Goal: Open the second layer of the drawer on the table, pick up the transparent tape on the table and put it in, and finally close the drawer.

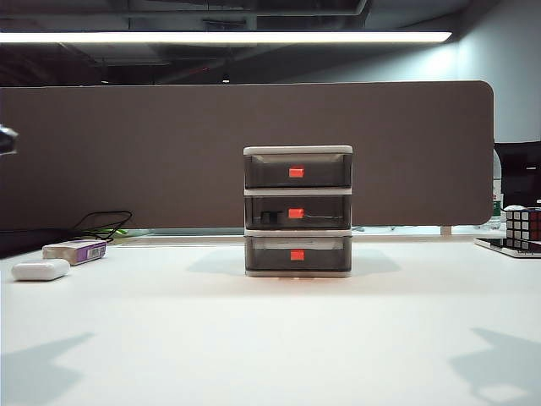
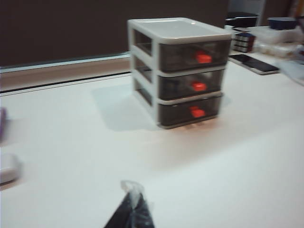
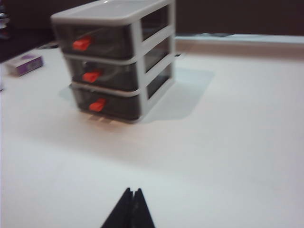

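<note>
The drawer (image 1: 297,210) stands at the table's (image 1: 270,338) middle, all three smoky tiers pushed in flush. The second layer (image 1: 295,213) is shut, its red-orange tab facing me. Through its front shows a small black piece (image 1: 270,217) with a faint thin curve beside it, which looks like the transparent tape lying inside. Only a bit of my left gripper appears in the exterior view. My left gripper (image 2: 132,190) hangs shut over bare table, well short of the drawer (image 2: 185,71), a pale translucent scrap clinging to its tips. My right gripper (image 3: 132,191) is shut and empty, also far from the drawer (image 3: 114,61).
A white oblong case (image 1: 40,270) and a purple-labelled box (image 1: 76,250) lie at the far left. A puzzle cube (image 1: 522,227) and a phone (image 2: 253,63) sit at the far right. A brown partition (image 1: 127,152) closes off the back edge.
</note>
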